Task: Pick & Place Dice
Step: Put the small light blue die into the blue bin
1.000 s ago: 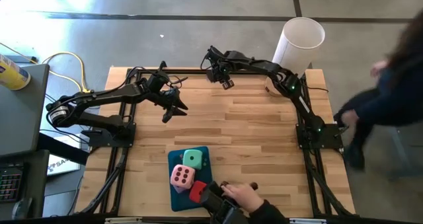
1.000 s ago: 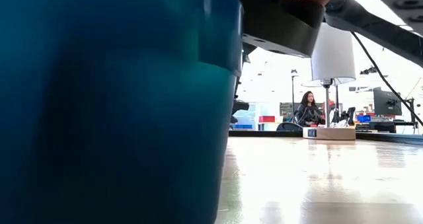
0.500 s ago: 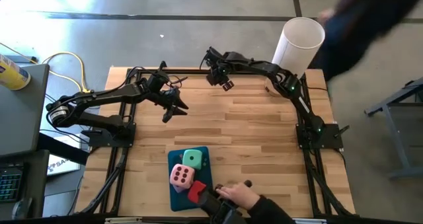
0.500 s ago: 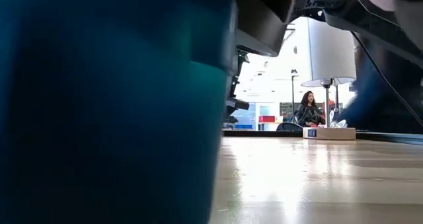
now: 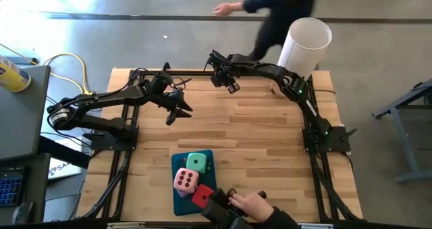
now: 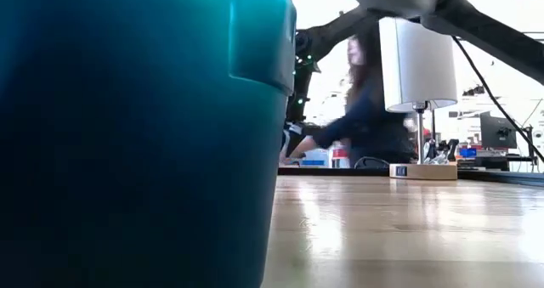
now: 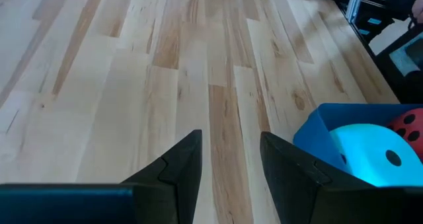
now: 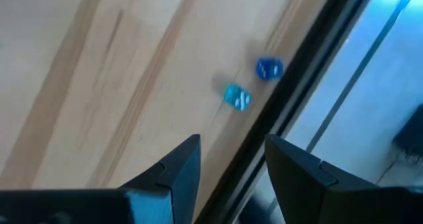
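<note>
Right now both arms hang over the far half of the wooden table (image 5: 270,131), well apart from the dice, which sit in a teal tray (image 5: 183,200) at the near edge, a little left of centre. In the high view the mint green die (image 5: 196,163) lies farthest into the table, the pale pink die (image 5: 185,181) just nearer and to its left, and the red die (image 5: 202,196) nearest the edge, where a person's hand (image 5: 251,205) rests just beside it; a lilac die cannot be made out. The left gripper (image 5: 177,111) is on the far left, its jaws apart with bare wood between them and nothing held. The right gripper (image 5: 228,82) sits near the far edge at centre, jaws likewise apart and empty; its wrist view shows two small blue objects (image 8: 252,82) on the wood near the table's rim, too blurred to identify. The relation that matters is direction: the dice lie nearward and slightly right of the left gripper, and its wrist view already has the tray's corner, the green die and a sliver of red in sight to the right of the fingers. By my reading the left arm is the nearer and better aimed; the right would have to cross most of the table. The dice being cubes, no long axis constrains the approach. The hand by the red die is the likely hazard.
</note>
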### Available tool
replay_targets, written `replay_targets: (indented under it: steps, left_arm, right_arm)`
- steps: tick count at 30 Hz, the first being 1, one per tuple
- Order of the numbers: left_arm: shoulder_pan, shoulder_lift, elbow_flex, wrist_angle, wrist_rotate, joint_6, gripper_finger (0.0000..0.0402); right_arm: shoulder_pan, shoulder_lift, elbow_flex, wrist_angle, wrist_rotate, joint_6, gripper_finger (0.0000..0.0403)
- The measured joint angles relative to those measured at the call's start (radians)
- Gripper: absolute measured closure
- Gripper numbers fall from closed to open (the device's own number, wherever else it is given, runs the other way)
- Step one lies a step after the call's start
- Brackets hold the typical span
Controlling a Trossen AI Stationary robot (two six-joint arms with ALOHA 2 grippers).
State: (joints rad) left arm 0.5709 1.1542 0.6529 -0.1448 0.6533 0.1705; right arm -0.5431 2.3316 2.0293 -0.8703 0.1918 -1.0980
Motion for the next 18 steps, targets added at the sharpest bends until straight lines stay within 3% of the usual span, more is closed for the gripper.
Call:
replay_targets:
  steps: [8, 18]
  left_arm:
    - [0.0, 0.0, 0.0, -0.004, 0.0, -0.004, 0.0254]
    - [0.0, 0.0, 0.0, -0.004, 0.001, -0.006, 0.0254]
  right_arm:
    - [-0.072, 0.0, 0.0, -0.095, -0.021, 0.105, 0.0243]
    - [-0.077, 0.07, 0.0, -0.044, -0.048, 0.047, 0.0243]
